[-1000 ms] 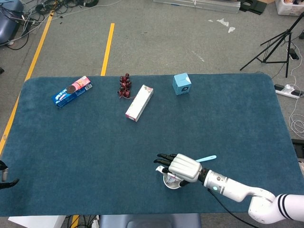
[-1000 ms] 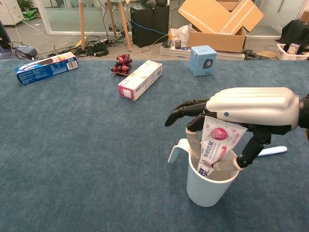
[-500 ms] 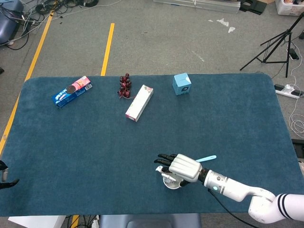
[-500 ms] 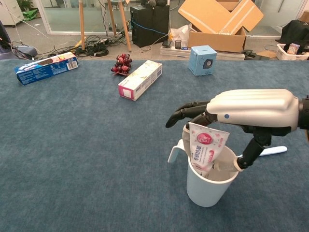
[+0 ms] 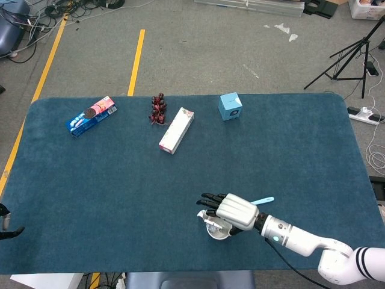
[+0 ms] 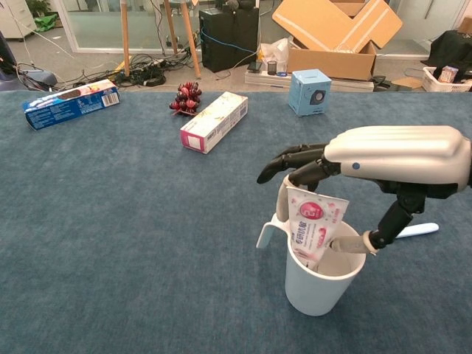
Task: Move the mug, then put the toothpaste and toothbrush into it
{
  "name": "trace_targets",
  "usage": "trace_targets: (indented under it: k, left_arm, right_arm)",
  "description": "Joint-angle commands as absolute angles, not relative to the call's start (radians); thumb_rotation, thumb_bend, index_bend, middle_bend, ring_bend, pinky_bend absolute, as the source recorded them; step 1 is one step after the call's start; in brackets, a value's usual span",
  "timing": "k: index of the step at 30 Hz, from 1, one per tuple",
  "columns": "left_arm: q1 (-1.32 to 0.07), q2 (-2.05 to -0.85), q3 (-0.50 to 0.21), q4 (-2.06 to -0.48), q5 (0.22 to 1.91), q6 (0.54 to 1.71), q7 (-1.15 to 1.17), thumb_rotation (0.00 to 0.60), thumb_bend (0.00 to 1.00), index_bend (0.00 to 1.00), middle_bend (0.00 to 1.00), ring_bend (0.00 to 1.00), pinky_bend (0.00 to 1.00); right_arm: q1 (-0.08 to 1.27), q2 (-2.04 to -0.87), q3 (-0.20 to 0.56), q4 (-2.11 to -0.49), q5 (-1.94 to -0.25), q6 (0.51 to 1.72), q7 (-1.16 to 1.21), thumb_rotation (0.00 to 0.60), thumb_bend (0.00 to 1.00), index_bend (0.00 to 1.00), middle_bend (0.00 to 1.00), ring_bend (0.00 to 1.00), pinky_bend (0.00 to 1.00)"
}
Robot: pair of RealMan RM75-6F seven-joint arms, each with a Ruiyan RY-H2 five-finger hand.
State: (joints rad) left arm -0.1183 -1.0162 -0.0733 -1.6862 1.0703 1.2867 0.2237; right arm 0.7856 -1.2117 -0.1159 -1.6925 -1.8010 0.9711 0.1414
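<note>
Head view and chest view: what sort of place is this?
Probably a robotics lab or workshop: loose cables across a floor marked with yellow tape, a tripod, and open cardboard boxes behind the table.

One mug (image 6: 318, 276), one toothpaste tube (image 6: 313, 228), one toothbrush (image 6: 415, 231), three boxes (image 6: 214, 122) (image 6: 71, 103) (image 6: 309, 91), one grape bunch (image 6: 187, 98).

Bright, even light; sharp focus
</note>
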Motion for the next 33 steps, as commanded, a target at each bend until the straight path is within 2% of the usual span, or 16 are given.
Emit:
trace_targets:
  k: [1,10,16,18,20,23,25,27,33]
  left_arm:
    - [-0.118,-1.016,-0.073,-1.687,1.071,1.286,0.224,0.600,0.00,0.88,0.48,0.43,0.56]
    - [-0.120,-1.017,-0.072,-1.685,1.067,1.282,0.228,0.600,0.00,0.88,0.48,0.43,0.56]
    - [-0.121,-1.018,-0.072,-1.685,1.066,1.282,0.230,0.600,0.00,0.88,0.48,0.43,0.56]
    - [-0.122,-1.019,-0.073,-1.684,1.065,1.282,0.230,0.600,0.00,0.88,0.48,0.43,0.56]
    - [-0.122,-1.019,-0.073,-1.683,1.064,1.280,0.231,0.600,0.00,0.88,0.48,0.43,0.56]
    - [-0.124,-1.021,-0.073,-1.682,1.062,1.278,0.233,0.600,0.00,0.88,0.48,0.43,0.56]
    - [-0.124,-1.021,-0.073,-1.682,1.062,1.278,0.232,0.600,0.00,0.88,0.48,0.42,0.56]
    - [-0.124,-1.020,-0.074,-1.682,1.064,1.279,0.228,0.600,0.00,0.88,0.48,0.43,0.56]
    - [-0.123,-1.017,-0.075,-1.680,1.064,1.278,0.218,0.600,0.00,0.88,0.48,0.43,0.56]
  right_arm:
    - [0.776,-1.195,-0.112,-1.702,-1.799,0.988,0.131,0.600,0.24,0.35,0.13,0.01,0.31]
    - [0.732,-1.099,-0.100,-1.762,-1.786,1.055,0.078,0.600,0.23,0.34,0.12,0.01,0.31]
    - [0.665,-1.076,-0.063,-1.757,-1.715,1.113,-0.081,0.600,0.21,0.31,0.11,0.01,0.31]
    - [0.638,-1.089,-0.043,-1.741,-1.673,1.133,-0.158,0.600,0.21,0.31,0.13,0.02,0.34]
    - [0.619,-1.109,-0.028,-1.722,-1.635,1.140,-0.222,0.600,0.21,0.31,0.18,0.08,0.42]
    - [0.608,-1.142,-0.015,-1.692,-1.593,1.127,-0.272,0.600,0.21,0.31,0.31,0.30,0.59]
    - [0.608,-1.163,-0.009,-1.669,-1.572,1.111,-0.287,0.600,0.21,0.31,0.46,0.49,0.70]
    - [0.609,-1.191,-0.005,-1.636,-1.550,1.090,-0.305,0.600,0.21,0.31,0.57,0.60,0.77]
    - [0.615,-1.265,0.002,-1.550,-1.511,1.038,-0.294,0.600,0.20,0.31,0.80,0.82,0.92]
